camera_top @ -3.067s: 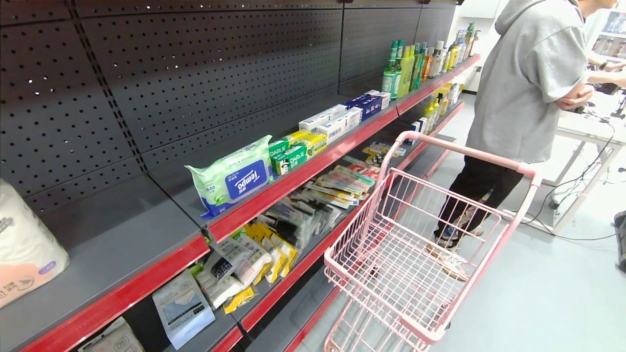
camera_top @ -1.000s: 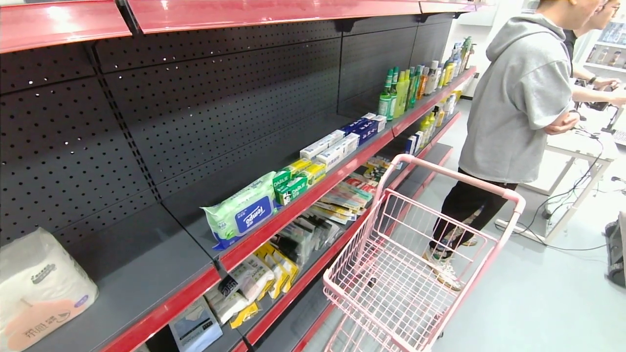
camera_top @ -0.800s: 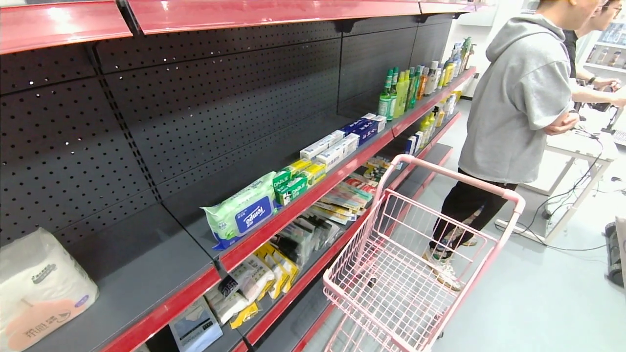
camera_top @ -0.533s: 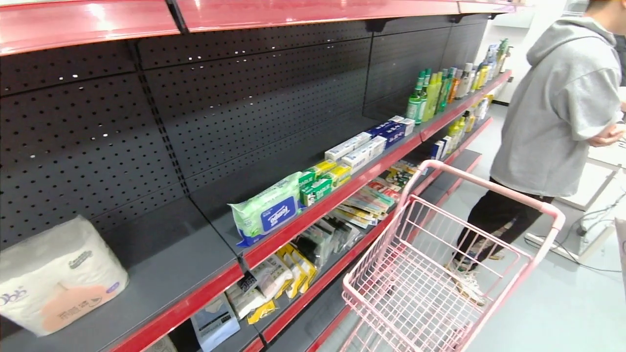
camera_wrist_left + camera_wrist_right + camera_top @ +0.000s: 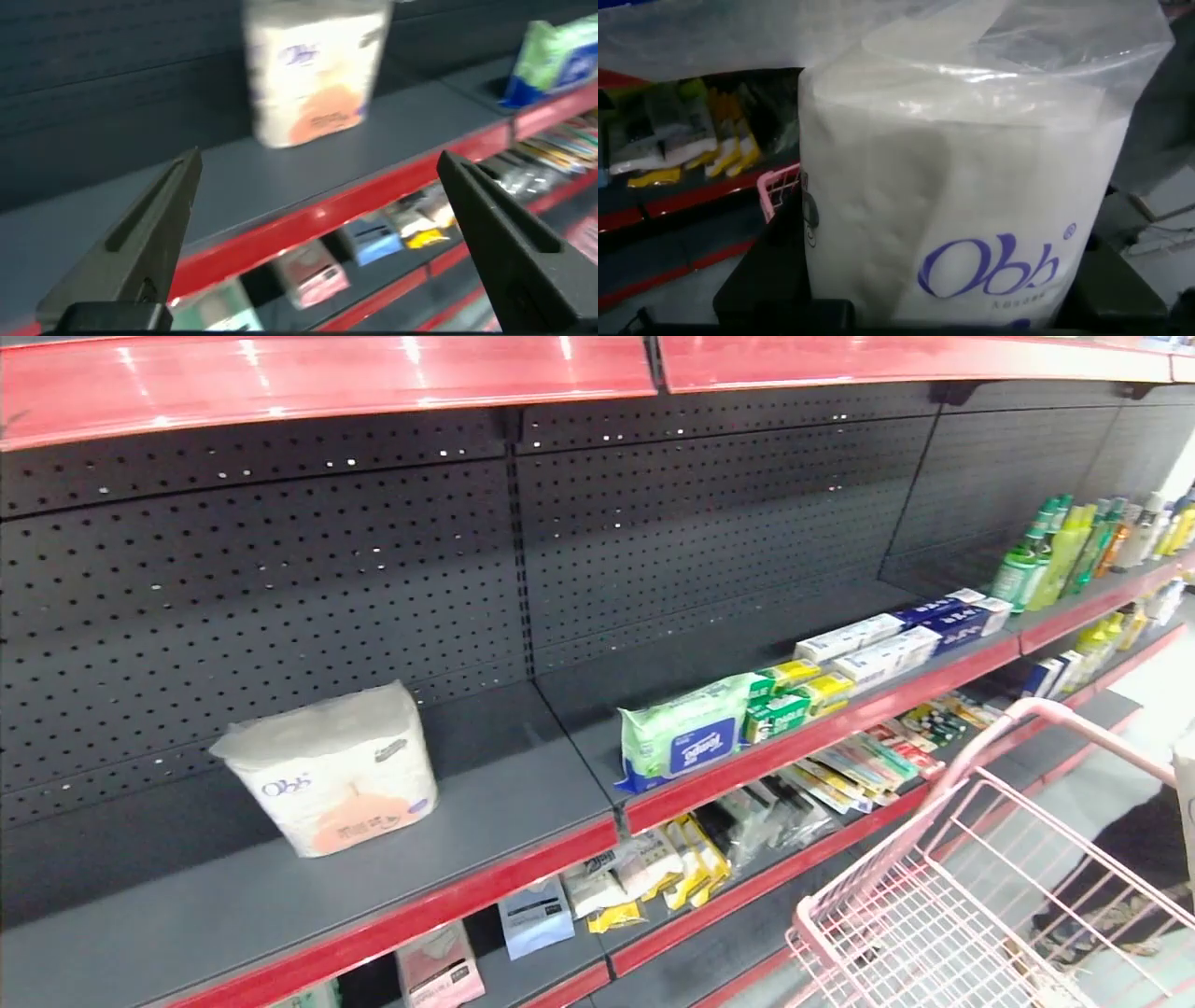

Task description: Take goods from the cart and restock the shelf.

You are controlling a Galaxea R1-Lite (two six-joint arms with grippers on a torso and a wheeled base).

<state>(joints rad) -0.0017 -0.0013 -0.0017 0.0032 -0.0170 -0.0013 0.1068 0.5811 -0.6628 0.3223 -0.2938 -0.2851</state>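
A white tissue pack (image 5: 331,765) stands on the grey middle shelf (image 5: 280,887), with bare shelf on both sides of it. My left gripper (image 5: 318,247) hangs open in front of that shelf, nothing between its fingers (image 5: 140,252); the shelved tissue pack (image 5: 313,75) is beyond it. My right gripper (image 5: 943,303) is shut on a second tissue pack (image 5: 962,187) wrapped in clear plastic, which blocks most of what lies behind. The pink wire cart (image 5: 980,896) stands at the lower right, its basket bare where I can see it.
A green and blue wipes pack (image 5: 686,742), toothpaste boxes (image 5: 868,649) and green bottles (image 5: 1046,546) line the shelf to the right. The lower shelf (image 5: 747,887) holds toothbrushes and small packets. A red shelf edge (image 5: 327,378) overhangs above.
The head camera has swung left, so the whole picture has shifted right: the shelved tissue pack sits nearer the middle and the cart at the corner. The goods themselves have not moved.
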